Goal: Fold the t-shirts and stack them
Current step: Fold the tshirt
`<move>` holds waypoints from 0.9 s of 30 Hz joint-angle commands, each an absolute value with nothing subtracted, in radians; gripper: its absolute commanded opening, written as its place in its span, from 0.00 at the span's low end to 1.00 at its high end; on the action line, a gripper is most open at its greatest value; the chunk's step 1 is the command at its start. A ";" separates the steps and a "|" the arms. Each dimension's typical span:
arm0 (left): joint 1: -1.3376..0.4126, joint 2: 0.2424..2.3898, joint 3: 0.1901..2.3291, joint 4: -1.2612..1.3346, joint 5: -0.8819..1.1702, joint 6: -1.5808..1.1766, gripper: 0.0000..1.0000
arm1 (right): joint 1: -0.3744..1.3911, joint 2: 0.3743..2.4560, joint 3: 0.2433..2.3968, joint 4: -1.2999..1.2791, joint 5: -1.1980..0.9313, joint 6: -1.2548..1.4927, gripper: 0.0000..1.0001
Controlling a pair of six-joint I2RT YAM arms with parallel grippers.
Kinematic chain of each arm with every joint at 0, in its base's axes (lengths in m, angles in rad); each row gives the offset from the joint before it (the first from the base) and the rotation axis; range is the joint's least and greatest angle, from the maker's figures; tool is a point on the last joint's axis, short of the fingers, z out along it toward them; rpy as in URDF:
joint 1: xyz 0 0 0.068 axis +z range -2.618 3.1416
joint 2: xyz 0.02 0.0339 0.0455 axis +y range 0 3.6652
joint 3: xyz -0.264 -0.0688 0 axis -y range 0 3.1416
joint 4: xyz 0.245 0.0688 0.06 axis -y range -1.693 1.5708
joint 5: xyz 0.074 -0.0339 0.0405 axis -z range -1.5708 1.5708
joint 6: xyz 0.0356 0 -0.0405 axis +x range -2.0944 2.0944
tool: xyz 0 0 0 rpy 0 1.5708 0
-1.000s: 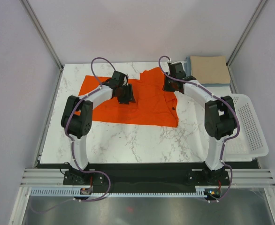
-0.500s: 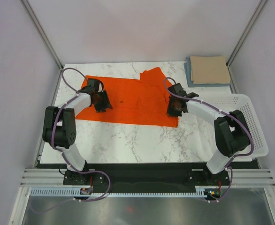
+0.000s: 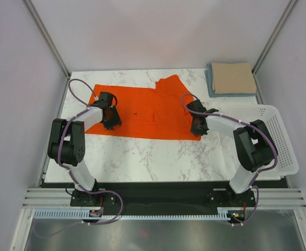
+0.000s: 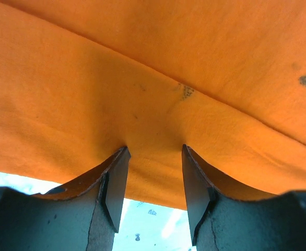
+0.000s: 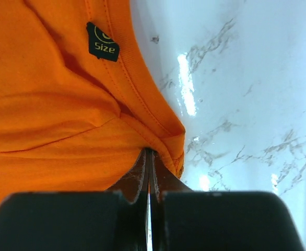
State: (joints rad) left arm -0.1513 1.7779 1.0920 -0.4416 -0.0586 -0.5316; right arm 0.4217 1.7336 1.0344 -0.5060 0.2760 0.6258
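Item one: a bright orange cloth t-shirt (image 3: 148, 112) lies spread flat on the white marble-patterned table (image 3: 142, 157), covering the far left and centre. One flap reaches toward the far edge.

Left hand (image 3: 111, 117): set down on the left part of the shirt, close to the cloth's near edge. In the wrist view its fingers (image 4: 116, 178) stand apart, tips pressed into the fabric, with cloth stretched across the gap. It is not clamped.

Right hand (image 3: 197, 127): at the shirt's near right corner. The fingers are closed tight together, pinching a fold of the orange cloth just beside the neckband. A small black size label (image 5: 103, 42) shows inside the collar.

Item two: a folded tan-beige cloth t-shirt (image 3: 232, 77) rests on a folded light blue cloth t-shirt (image 3: 211, 83) at the far right corner of the table, well apart from both hands.

A white perforated plastic basket (image 3: 281, 141) sits at the right edge.
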 commanded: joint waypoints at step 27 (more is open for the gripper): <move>-0.002 1.661 1.305 -0.529 0.216 -0.529 0.55 | 0.347 1.500 1.099 -0.723 0.358 0.500 0.30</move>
State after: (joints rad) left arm -0.0429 1.5539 1.1847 -0.5430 0.1387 -0.5762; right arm 0.3534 1.5036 0.9478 -0.7383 0.3847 0.5705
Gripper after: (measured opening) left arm 0.553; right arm 0.287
